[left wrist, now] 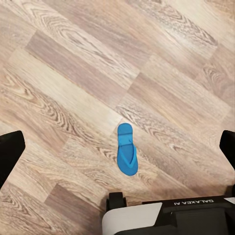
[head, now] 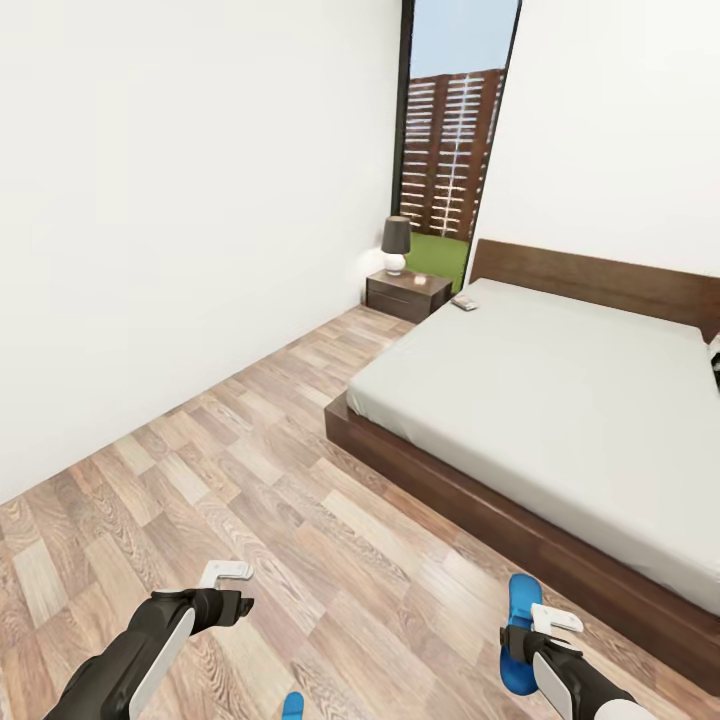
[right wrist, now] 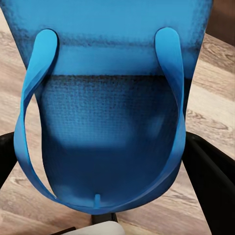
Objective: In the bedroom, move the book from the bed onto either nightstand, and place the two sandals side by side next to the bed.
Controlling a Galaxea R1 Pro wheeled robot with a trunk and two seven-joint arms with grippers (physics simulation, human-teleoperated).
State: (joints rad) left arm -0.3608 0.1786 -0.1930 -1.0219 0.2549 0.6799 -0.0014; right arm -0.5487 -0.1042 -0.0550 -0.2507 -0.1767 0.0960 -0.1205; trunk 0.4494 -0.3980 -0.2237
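Right pincer [head: 530, 632] clamps a blue sandal [head: 521, 630]; left pincer [head: 235, 590] spread, empty.

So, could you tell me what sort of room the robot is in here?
Most likely a bedroom: a large bed with a headboard, a nightstand carrying a lamp beside it, and wood-plank floor.

black arms [head: 150, 640] (white panels)

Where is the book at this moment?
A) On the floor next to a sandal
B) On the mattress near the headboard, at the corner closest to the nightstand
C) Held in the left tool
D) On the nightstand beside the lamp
B: the book lies on the bed at its far corner by the headboard, next to the nightstand.
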